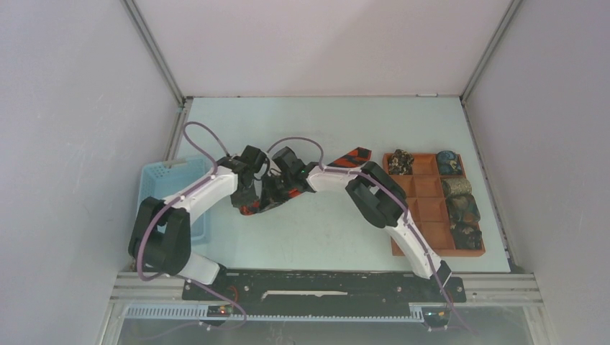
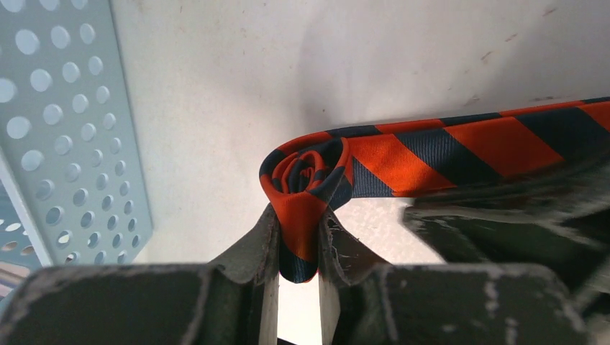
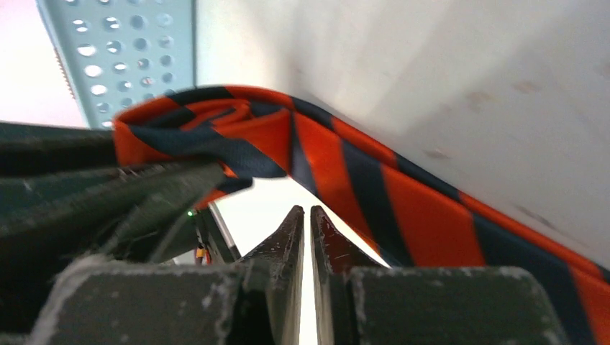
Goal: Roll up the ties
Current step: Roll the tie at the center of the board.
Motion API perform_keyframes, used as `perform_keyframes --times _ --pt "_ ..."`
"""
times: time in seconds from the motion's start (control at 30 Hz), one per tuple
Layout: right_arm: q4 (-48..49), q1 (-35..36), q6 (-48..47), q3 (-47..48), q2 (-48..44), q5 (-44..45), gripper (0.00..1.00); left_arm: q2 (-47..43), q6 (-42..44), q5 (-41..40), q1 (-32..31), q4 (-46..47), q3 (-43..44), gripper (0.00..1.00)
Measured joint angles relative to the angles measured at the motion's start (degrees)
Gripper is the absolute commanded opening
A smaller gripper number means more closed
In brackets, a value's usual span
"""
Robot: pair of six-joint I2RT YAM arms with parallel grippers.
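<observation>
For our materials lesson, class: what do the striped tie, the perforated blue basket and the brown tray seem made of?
The striped tie looks like woven fabric with a slight sheen; it curls softly into a roll. The basket is probably moulded plastic: matte pale blue, with regular round holes. The tray is rigid, matte brown, with thin dividers; plastic or wood, too small to tell.

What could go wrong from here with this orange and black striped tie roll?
The left gripper pinches only one edge of the small coil on the orange and dark blue striped fabric necktie; it could slip out and unwind. The right gripper is shut near the tie, holding nothing, so the long tail may roll crooked.
</observation>
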Motion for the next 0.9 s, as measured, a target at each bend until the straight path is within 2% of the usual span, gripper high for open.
perform_keyframes --times 0.2,0.5,0.9 --pt "-0.28 -3.87 -0.26 -9.46 -7.06 1.03 0.1 3.52 0.04 -2.93 -0.87 -1.99 1.16 0.0" --pt "0.22 -8.59 -1.64 -15.72 -18.91 2.27 0.1 9.94 -0.04 -7.43 -3.41 -5.7 5.81 0.0" --pt "-0.33 -10.05 -3.43 -21.27 -22.16 2.86 0.1 18.97 -0.81 -11.65 -6.45 -11.89 13.18 0.0"
